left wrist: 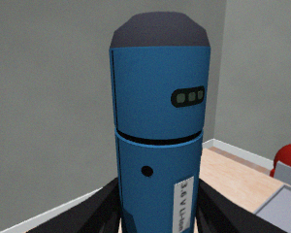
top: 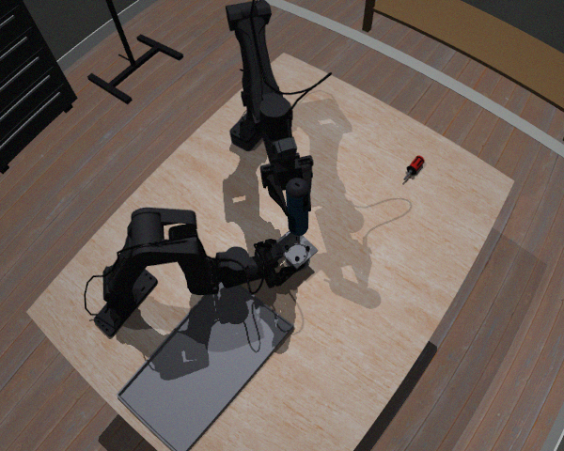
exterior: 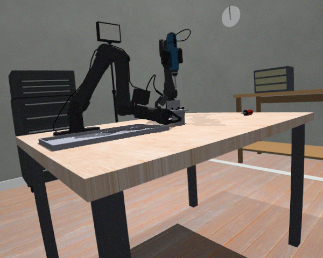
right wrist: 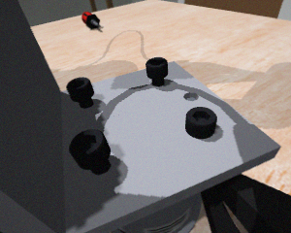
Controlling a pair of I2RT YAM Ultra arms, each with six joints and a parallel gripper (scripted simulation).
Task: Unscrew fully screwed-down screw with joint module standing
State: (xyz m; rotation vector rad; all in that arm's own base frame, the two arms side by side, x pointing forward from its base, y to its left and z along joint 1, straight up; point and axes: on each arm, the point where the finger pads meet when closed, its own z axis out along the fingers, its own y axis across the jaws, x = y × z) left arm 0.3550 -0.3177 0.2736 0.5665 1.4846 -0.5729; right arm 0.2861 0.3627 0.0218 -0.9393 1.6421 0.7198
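My left gripper (top: 297, 199) (exterior: 173, 56) (left wrist: 157, 186) is shut on the blue electric screwdriver (top: 298, 218) (exterior: 173, 62) (left wrist: 157, 116), held nearly upright, bit down. The bit's end stands above the bracket, outside the right wrist view. My right gripper (top: 290, 264) (exterior: 175, 117) is shut on the joint module (exterior: 182, 120) (right wrist: 170, 220), which stands upright with the grey bracket (exterior: 173, 104) (right wrist: 150, 155) on top. In the right wrist view three black screws stand raised: the far one (right wrist: 156, 69), left one (right wrist: 80, 90) and near one (right wrist: 89, 149). The right-hand screw (right wrist: 201, 122) sits low against the plate.
A shallow grey tray (top: 224, 383) (exterior: 100, 139) lies beside the right arm. A red-handled screwdriver (top: 415, 165) (exterior: 247, 112) (right wrist: 90, 19) lies far off on the table. The bracket's upright wall (right wrist: 24, 112) rises beside the screws. A small empty hole (right wrist: 190, 96) shows in the plate.
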